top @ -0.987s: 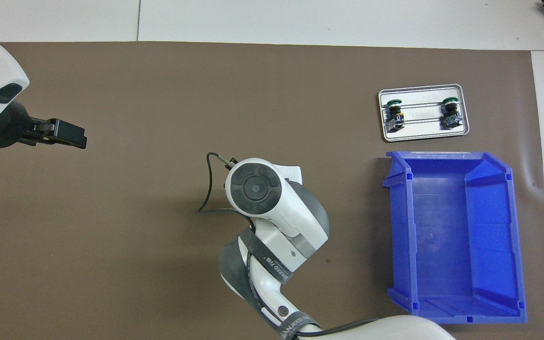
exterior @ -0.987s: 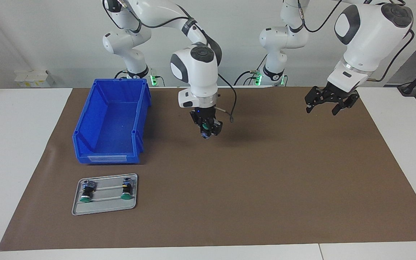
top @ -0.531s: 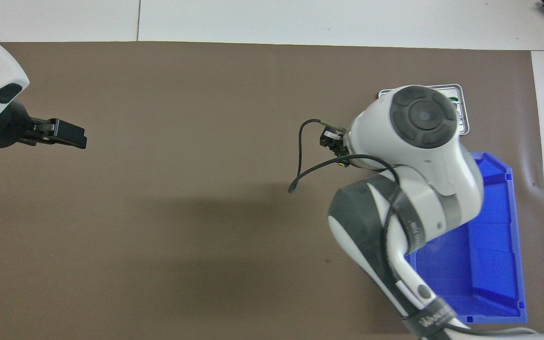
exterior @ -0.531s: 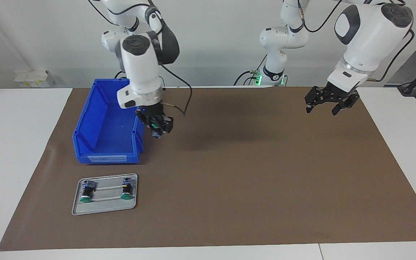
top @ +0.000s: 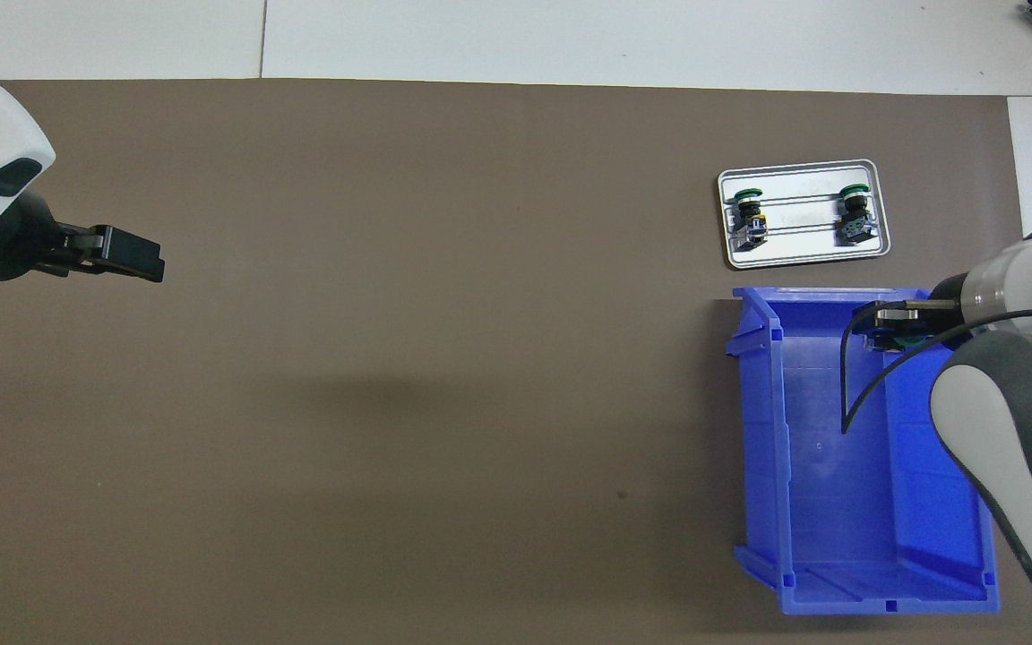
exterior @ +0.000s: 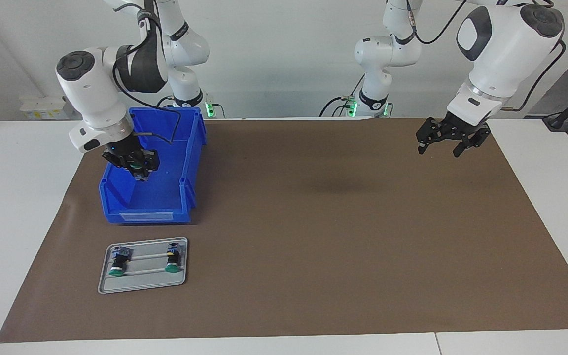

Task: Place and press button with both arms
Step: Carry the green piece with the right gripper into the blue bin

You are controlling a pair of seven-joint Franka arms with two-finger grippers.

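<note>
My right gripper (exterior: pixel 138 173) is shut on a green-capped button (exterior: pixel 136 169) and holds it in the air over the blue bin (exterior: pixel 194 158), above the bin's part farthest from the robots. In the overhead view the right gripper (top: pixel 894 333) and the button (top: pixel 907 339) show over the bin (top: pixel 825 466) near its outer wall. Two more buttons (exterior: pixel 116 264) (exterior: pixel 172 260) lie on a small grey tray (exterior: pixel 141 283), farther from the robots than the bin. My left gripper (exterior: pixel 441 150) is open and empty, waiting in the air over the mat at the left arm's end.
A brown mat (exterior: pixel 338 236) covers most of the white table. The tray (top: pixel 798 246) with its two buttons (top: pixel 746 210) (top: pixel 854 210) sits just past the bin. The left gripper (top: pixel 153 264) hangs over bare mat.
My right arm has swung with the button from over the middle of the mat toward its own end, and now holds it over the blue bin. The left arm has not moved.
</note>
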